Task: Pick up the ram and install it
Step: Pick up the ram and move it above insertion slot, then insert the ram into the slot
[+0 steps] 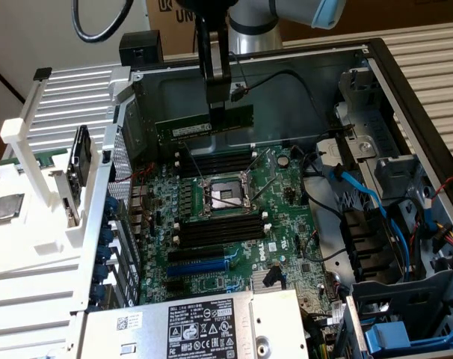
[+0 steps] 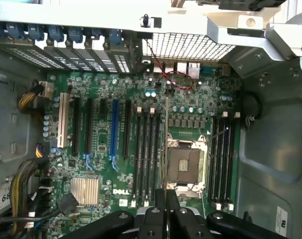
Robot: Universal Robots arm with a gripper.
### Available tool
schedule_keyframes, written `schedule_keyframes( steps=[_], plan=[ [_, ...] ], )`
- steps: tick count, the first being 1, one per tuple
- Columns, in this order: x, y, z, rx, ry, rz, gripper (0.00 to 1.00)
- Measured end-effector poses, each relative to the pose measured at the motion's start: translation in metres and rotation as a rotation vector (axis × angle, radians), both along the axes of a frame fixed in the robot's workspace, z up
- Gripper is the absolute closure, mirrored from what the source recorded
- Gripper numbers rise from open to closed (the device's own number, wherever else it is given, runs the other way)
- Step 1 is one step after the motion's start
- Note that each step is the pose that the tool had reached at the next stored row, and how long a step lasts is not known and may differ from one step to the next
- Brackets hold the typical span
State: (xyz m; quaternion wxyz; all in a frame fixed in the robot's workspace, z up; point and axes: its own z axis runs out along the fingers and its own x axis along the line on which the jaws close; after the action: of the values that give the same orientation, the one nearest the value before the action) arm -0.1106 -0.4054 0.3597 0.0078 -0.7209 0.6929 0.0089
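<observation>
The end effector [image 1: 217, 107] is gripping the long, dark green ram [image 1: 196, 127] by its top edge. It is hanging parallel above long black slots [image 1: 215, 161], likely for seating.

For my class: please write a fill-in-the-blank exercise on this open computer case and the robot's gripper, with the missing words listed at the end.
1. The gripper is shut on the ___, holding it by its upper edge.
2. The ram hangs in the air ___ the motherboard, seated in no slot.
3. The CPU socket lies between two banks of long ___ memory slots.
4. One long expansion slot is coloured ___.
Missing words: ram; above; black; blue.
</observation>
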Motion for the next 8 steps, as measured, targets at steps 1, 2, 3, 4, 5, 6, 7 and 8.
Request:
schedule_keyframes(
  steps=[1, 2, 3, 4, 5, 6, 7, 8],
  plan=[
    [0.0000, 0.0000, 0.0000, 0.0005, 0.0000, 0.000, 0.87],
    [0.0000, 0.0000, 0.0001, 0.0009, 0.0001, 0.000, 0.87],
    [0.0000, 0.0000, 0.0001, 0.0014, 0.0001, 0.000, 0.87],
    [0.0000, 0.0000, 0.0000, 0.0020, 0.0000, 0.000, 0.87],
    [0.0000, 0.0000, 0.0001, 0.0024, 0.0001, 0.000, 0.87],
    [0.0000, 0.0000, 0.0001, 0.0030, 0.0001, 0.000, 0.87],
    [0.0000, 0.0000, 0.0000, 0.0035, 0.0000, 0.000, 0.87],
    [0.0000, 0.0000, 0.0001, 0.0040, 0.0001, 0.000, 0.87]
  ],
)
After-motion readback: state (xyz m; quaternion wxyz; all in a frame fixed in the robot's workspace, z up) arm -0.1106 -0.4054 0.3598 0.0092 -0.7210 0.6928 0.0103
